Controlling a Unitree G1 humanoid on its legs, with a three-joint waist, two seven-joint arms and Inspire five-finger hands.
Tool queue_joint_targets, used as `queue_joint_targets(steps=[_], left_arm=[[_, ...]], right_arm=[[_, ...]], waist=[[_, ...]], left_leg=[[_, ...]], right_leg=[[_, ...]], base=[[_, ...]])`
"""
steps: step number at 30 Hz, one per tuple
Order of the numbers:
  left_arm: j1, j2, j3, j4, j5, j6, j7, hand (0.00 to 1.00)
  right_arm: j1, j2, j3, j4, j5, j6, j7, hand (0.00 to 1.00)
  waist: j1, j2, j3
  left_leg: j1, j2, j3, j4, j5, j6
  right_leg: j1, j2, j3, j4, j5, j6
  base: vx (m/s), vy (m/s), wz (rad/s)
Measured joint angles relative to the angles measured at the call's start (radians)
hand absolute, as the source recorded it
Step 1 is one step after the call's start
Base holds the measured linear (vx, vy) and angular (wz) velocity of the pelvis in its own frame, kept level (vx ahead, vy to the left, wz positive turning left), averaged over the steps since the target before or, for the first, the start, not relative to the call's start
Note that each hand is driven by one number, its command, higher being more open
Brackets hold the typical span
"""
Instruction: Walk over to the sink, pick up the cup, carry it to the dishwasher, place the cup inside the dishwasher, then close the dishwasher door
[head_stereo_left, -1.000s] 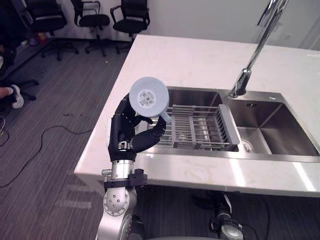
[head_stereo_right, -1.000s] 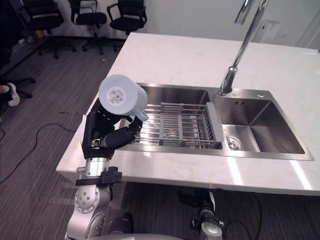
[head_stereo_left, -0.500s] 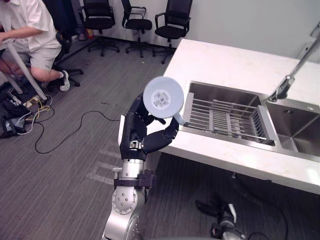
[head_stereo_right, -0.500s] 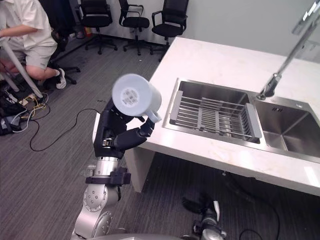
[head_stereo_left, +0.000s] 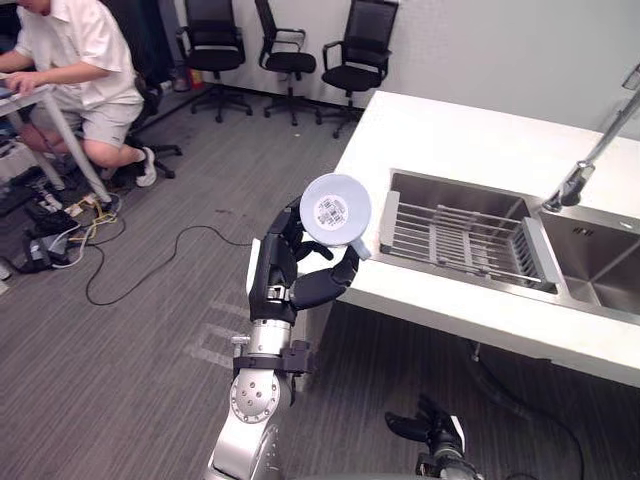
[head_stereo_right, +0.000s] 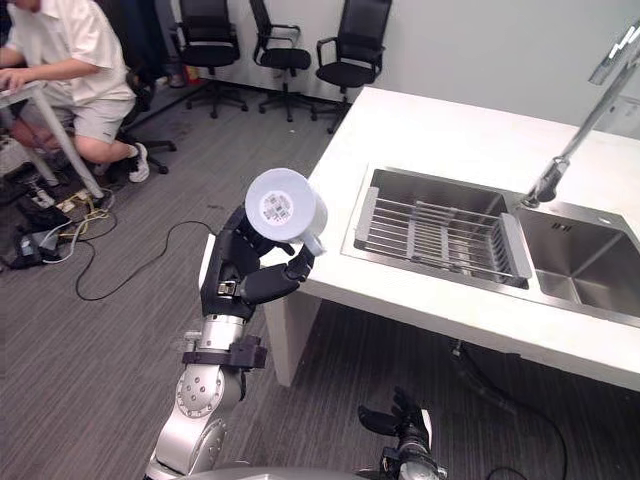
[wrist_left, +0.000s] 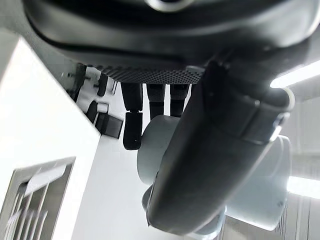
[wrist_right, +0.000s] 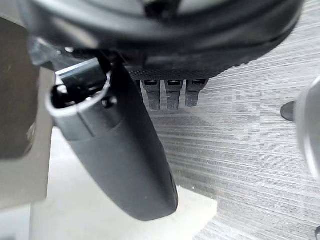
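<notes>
At your far left a person (head_stereo_left: 75, 60) sits at a desk, with office chairs (head_stereo_left: 290, 55) along the back wall. Your left hand (head_stereo_left: 288, 280) is raised just off the corner of the counter (head_stereo_left: 450, 130). Its fingers and thumb are curled round the pale cup (head_stereo_left: 336, 208), whose base is turned up toward the head camera. Further right, a wire rack (head_stereo_left: 460, 235) lies in the sink (head_stereo_left: 600, 262), near the faucet (head_stereo_left: 585, 170). Your right hand (wrist_right: 125, 155) hangs low over the floor, fingers relaxed, holding nothing.
</notes>
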Motion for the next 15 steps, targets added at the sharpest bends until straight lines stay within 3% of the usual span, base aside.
queue_joint_targets(steps=[1, 2, 7, 9, 11, 13, 14, 15], left_arm=[[0.009, 0.0, 0.022, -0.025, 0.0, 0.0, 0.004, 0.3], [0.008, -0.007, 0.043, -0.04, 0.0, -0.006, 0.006, 0.3], [0.054, -0.044, 0.045, -0.046, -0.001, -0.004, 0.011, 0.3], [0.075, -0.043, 0.048, -0.046, -0.002, -0.002, 0.019, 0.3], [0.09, -0.044, 0.056, -0.047, -0.003, -0.002, 0.022, 0.3], [0.094, -0.041, 0.081, -0.052, -0.012, -0.004, 0.026, 0.3], [0.094, -0.041, 0.091, -0.052, -0.018, -0.007, 0.026, 0.3], [0.095, -0.041, 0.097, -0.049, -0.02, -0.006, 0.026, 0.3]], right_arm=[[0.005, 0.012, 0.019, -0.019, 0.0, 0.0, 0.002, 0.9], [-0.002, 0.024, 0.036, -0.038, 0.0, 0.0, 0.002, 0.9], [-0.01, 0.027, 0.079, -0.077, -0.001, 0.0, 0.002, 0.9], [-0.012, 0.027, 0.081, -0.095, -0.006, -0.001, -0.003, 0.9], [-0.018, 0.026, 0.079, -0.097, -0.01, -0.001, -0.01, 0.9], [-0.043, 0.022, 0.073, -0.093, -0.019, -0.004, -0.018, 0.9], [-0.05, 0.021, 0.074, -0.091, -0.019, -0.004, -0.019, 0.9], [-0.068, 0.012, 0.079, -0.092, -0.022, -0.007, -0.021, 0.9]], waist=[[0.01, -0.021, -0.006], [0.025, -0.037, -0.005], [0.05, -0.01, -0.003], [0.052, -0.01, 0.006], [0.055, -0.009, 0.017], [0.065, -0.015, 0.026], [0.071, -0.022, 0.033], [0.068, -0.005, 0.04]], left_leg=[[-0.014, -0.018, -0.023, 0.005, 0.004, -0.006], [-0.041, -0.028, -0.048, 0.023, 0.006, -0.017], [-0.128, -0.025, -0.216, 0.053, 0.053, -0.074], [-0.151, -0.027, -0.233, 0.056, 0.082, -0.074], [-0.156, -0.026, -0.169, 0.055, 0.105, -0.051], [-0.158, 0.014, 0.049, 0.012, 0.121, 0.032], [-0.161, 0.039, 0.112, 0.021, 0.112, 0.035], [-0.168, 0.098, 0.219, 0.052, 0.099, 0.029]], right_leg=[[0.006, -0.012, 0.01, -0.003, -0.054, 0.003], [0.007, -0.017, -0.01, -0.007, -0.096, 0.032], [0.039, 0.014, -0.181, -0.006, -0.102, 0.027], [0.082, 0.03, -0.223, -0.016, -0.104, 0.024], [0.122, 0.03, -0.253, -0.029, -0.107, 0.018], [0.163, 0.015, -0.292, -0.079, -0.111, 0.011], [0.17, 0.014, -0.299, -0.099, -0.111, 0.011], [0.188, 0.024, -0.331, -0.118, -0.105, 0.015]], base=[[-0.02, -0.15, 0.72], [-0.03, -0.165, 0.77], [0.04, -0.166, 1.07], [0.06, -0.125, 1.4], [-0.03, -0.025, 1.17], [-0.05, 0.026, 1.12], [-0.02, -0.004, 0.67], [-0.01, -0.027, 0.68]])
